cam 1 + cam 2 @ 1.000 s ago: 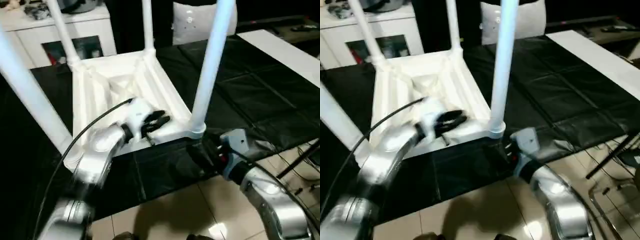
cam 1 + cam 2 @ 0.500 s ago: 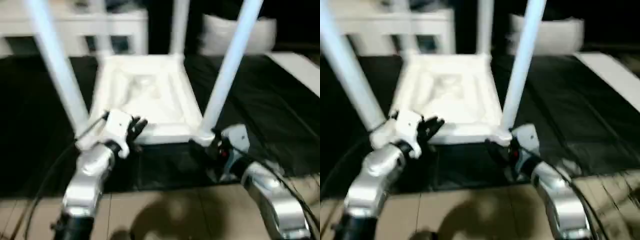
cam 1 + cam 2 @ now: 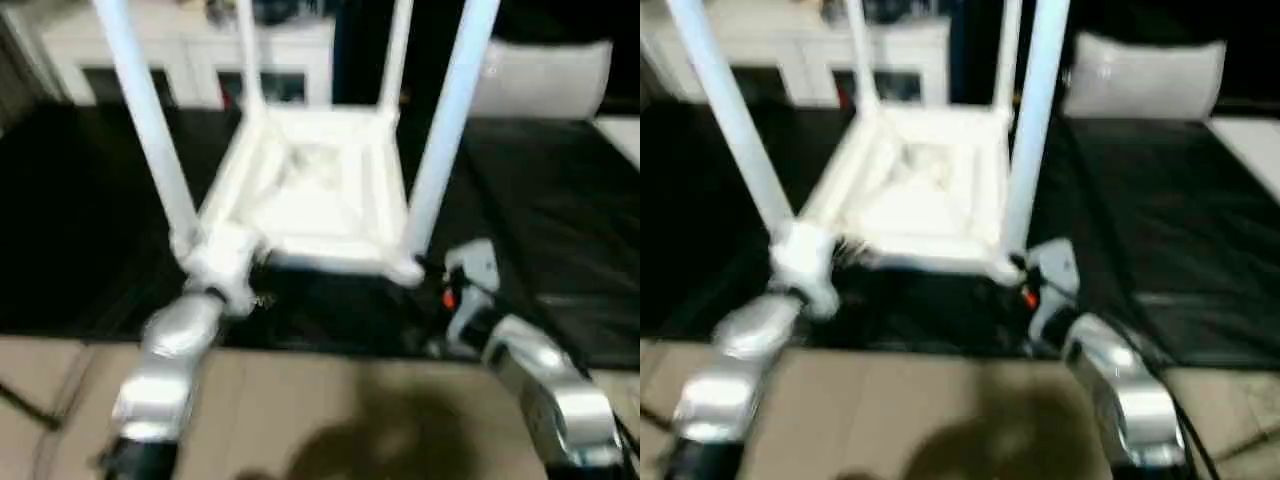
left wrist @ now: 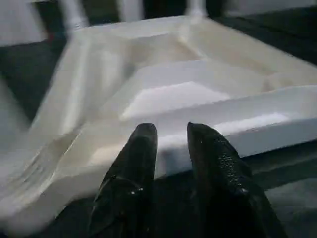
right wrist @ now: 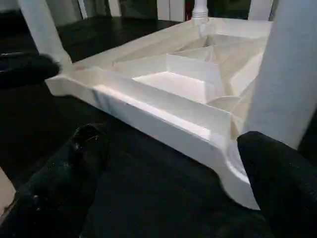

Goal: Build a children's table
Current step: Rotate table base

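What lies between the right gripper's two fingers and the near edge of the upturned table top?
In the right wrist view, bare black mat lies between the right gripper and the table top; nothing else sits there.

Dim, motion-blurred views; dark floor shadow

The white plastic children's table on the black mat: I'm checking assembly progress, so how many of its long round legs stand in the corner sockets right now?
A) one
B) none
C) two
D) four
D: the upside-down white plastic children's table has four long white legs rising from its corners, two near ones and two far ones, as the left eye view shows.
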Motion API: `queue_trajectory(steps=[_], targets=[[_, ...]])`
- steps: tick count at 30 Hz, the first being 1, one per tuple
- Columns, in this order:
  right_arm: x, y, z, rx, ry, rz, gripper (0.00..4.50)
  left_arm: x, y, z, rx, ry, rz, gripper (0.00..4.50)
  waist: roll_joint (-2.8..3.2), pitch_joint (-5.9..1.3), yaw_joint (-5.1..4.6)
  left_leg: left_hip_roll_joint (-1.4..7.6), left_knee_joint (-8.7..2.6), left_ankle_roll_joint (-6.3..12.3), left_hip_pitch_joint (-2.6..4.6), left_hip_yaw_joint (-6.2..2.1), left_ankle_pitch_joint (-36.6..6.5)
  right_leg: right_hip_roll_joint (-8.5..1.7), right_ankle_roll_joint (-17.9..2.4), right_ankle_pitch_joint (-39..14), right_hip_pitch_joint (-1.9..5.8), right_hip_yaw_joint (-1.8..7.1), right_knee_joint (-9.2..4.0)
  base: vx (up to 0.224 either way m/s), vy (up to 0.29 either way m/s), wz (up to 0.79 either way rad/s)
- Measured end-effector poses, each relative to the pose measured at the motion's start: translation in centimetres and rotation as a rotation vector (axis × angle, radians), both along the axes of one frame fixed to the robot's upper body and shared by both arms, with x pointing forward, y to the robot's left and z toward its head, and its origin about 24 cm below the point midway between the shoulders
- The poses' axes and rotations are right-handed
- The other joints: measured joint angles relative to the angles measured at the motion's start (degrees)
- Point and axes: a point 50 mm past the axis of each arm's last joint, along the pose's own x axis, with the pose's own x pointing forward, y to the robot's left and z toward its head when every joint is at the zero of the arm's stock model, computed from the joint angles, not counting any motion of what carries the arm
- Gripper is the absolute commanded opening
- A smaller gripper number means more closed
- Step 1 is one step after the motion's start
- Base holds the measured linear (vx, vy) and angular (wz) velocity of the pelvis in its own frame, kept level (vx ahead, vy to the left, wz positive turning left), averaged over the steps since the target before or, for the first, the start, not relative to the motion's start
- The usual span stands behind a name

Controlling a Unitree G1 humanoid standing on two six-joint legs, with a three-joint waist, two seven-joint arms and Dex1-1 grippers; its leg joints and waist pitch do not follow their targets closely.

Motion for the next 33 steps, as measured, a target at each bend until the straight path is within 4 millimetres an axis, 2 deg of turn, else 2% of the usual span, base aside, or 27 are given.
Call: queue_trajectory(steps=[1, 2, 3, 4, 5, 6, 8, 11, 13, 17, 20, 22, 26, 29, 33], targets=[[0.2, -0.5, 0.1, -0.015, -0.012, -0.015, 4.50, -0.5, 0.1, -0.7, -0.006, 0.024, 0.016, 1.45, 0.00, 0.32, 0.13, -0.30, 0.62, -0.26, 0.54, -0.09, -0.67, -0.44, 0.11, -0.14, -0.13, -0.30, -0.49, -0.132, 0.023, -0.12], [0.5, -0.7, 0.2, -0.026, -0.023, -0.021, 4.50, -0.5, -0.2, -0.8, -0.012, 0.027, 0.017, 1.45, -0.05, 0.46, 0.18, -0.29, 1.26, 0.38, 0.42, -0.28, -1.17, -0.55, 0.14, -0.12, -0.32, -0.33, -0.63, -0.132, 0.023, -0.12], [0.8, -0.7, 0.3, -0.025, -0.035, -0.022, 4.50, -0.4, -0.1, -0.7, -0.010, 0.020, 0.027, 1.45, 0.25, 0.48, 0.20, -0.18, 0.51, 0.09, 0.22, -0.42, -1.02, -0.74, 0.32, -0.02, -0.14, -0.65, -0.75, -0.055, 0.056, -0.10], [0.9, -0.5, 0.3, -0.019, -0.038, -0.021, 4.50, -0.2, 0.0, -0.4, -0.008, 0.009, 0.044, 1.67, 0.66, 0.43, -0.04, -0.08, 0.23, -0.19, 0.31, -0.34, -0.62, -0.79, 0.56, 0.13, -0.18, -0.88, -1.25, -0.037, 0.069, 0.00], [1.1, -0.3, 0.0, -0.011, -0.028, -0.017, 4.50, -0.2, 0.4, -0.3, -0.005, 0.001, 0.077, 1.67, 0.48, 0.49, -0.70, 0.16, -0.49, -0.13, 0.33, -0.17, -0.48, -0.68, 0.83, 0.37, 0.16, -1.12, -2.59, -0.037, 0.069, 0.00], [1.3, 0.0, 0.0, -0.001, -0.025, -0.010, 4.50, -0.1, 0.9, -0.2, -0.001, -0.003, 0.120, 1.76, 0.56, 0.49, -1.42, 0.44, -0.79, -0.11, 0.27, -0.19, -0.47, -0.56, 0.74, 0.62, 0.60, -1.49, -3.65, -0.052, 0.087, -0.05], [2.0, 0.3, 0.4, 0.008, -0.047, 0.007, 4.50, 0.0, 2.3, 0.1, 0.010, -0.023, 0.217, 1.90, 0.51, 0.46, -2.61, 0.65, -0.80, 0.21, -0.03, -0.16, -0.27, -0.49, 0.61, 2.51, 1.16, -1.83, -5.46, -0.041, 0.100, -0.14], [2.7, 0.4, 0.9, 0.009, -0.061, 0.004, 4.50, 0.3, 3.3, 0.8, 0.023, -0.057, 0.298, 2.09, 0.02, 0.63, -3.65, 0.41, -0.78, 0.29, 0.38, 0.25, -0.25, -0.97, 0.65, 3.07, 1.63, -1.89, -6.16, -0.021, 0.069, 0.00], [2.9, 0.6, 0.7, 0.017, -0.053, 0.010, 4.50, 0.3, 3.8, 1.0, 0.028, -0.071, 0.315, 2.27, -0.09, 0.68, -3.75, 0.39, -0.80, 0.30, 0.25, 0.33, -0.25, -1.10, 0.69, 3.05, 1.64, -2.03, -6.50, 0.000, 0.025, -0.02], [3.5, 0.7, 0.4, 0.032, -0.049, 0.020, 4.50, 0.7, 4.3, 0.9, 0.057, -0.063, 0.343, 2.56, -0.16, 0.67, -3.73, 0.37, -0.79, 0.93, -0.10, 0.58, -0.12, -1.15, 0.92, 3.26, 1.35, -1.88, -6.51, 0.000, 0.000, 0.00], [4.0, 1.1, 0.7, 0.046, -0.069, 0.043, 4.50, 1.3, 5.0, 1.6, 0.070, -0.086, 0.392, 2.75, -0.26, 0.59, -3.44, 0.37, -0.77, 1.10, -0.42, 0.77, -0.09, -1.22, 0.93, 4.23, 0.97, -1.72, -6.39, 0.000, 0.000, 0.00], [4.5, 1.3, 0.9, 0.074, -0.080, 0.044, 4.50, 1.6, 5.6, 2.2, 0.076, -0.108, 0.427, 2.94, -0.31, 0.50, -2.99, 0.45, -0.88, 1.11, -0.84, 0.80, -0.06, -1.17, 0.76, 4.84, 0.28, -1.69, -6.11, 0.036, -0.027, -0.01], [5.0, 1.5, 0.9, 0.116, -0.094, 0.026, 4.50, 1.7, 5.8, 2.0, 0.091, -0.101, 0.435, 3.17, -0.30, 0.48, -2.49, 0.51, -0.96, 1.48, -1.60, 0.89, 0.19, -1.18, 0.40, 4.17, -0.75, -1.69, -5.16, 0.028, -0.020, 0.00], [5.8, 0.7, 0.9, 0.089, -0.115, -0.057, 4.50, 2.1, 5.5, 2.0, 0.086, -0.103, 0.413, 3.36, -0.31, 0.49, -1.83, 0.56, -0.93, 1.48, -1.74, 1.01, 0.32, -1.19, 0.34, 4.14, -1.13, -1.69, -4.94, 0.000, 0.000, 0.00], [6.4, -0.2, 0.7, 0.072, -0.113, -0.153, 4.50, 3.1, 5.2, 2.1, 0.078, -0.105, 0.325, 3.64, -0.37, 0.52, -0.85, 0.74, -0.94, 1.34, -1.66, 1.33, 0.52, -1.19, 0.24, 4.28, -1.13, -1.68, -4.94, 0.000, 0.000, 0.00]])
